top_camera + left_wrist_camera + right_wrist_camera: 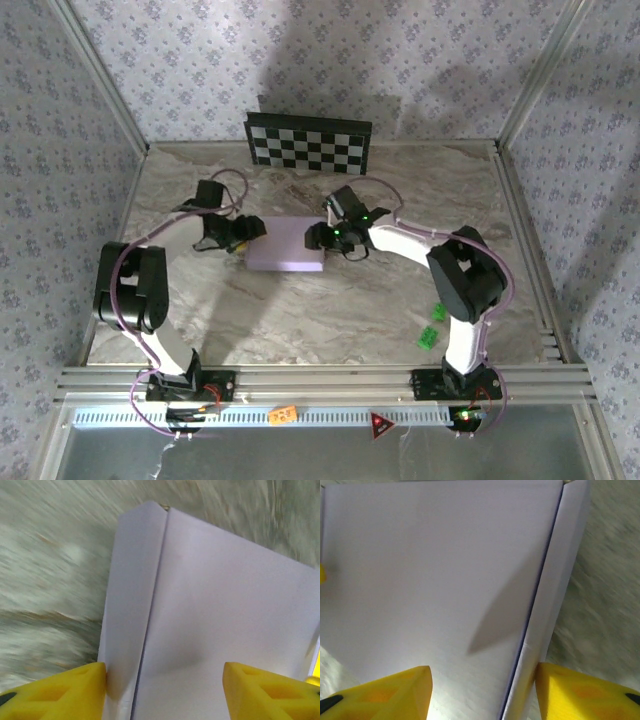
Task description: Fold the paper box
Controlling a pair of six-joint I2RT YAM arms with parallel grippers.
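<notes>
One lavender paper box [285,245] is being carried over the marbled table [300,320], sitting squarely between the two grippers. The left gripper [245,232] is spread at the box's left end. One yellow finger [75,690] is up against the folded side flap, the other is over the top panel, and it is helping hold the box. The right gripper [318,238] is mirroring it at the opposite end, jaws parted too, with its outer finger [580,692] just beside the side flap. One checkerboard panel [308,143] is leaning beyond both grippers.
</notes>
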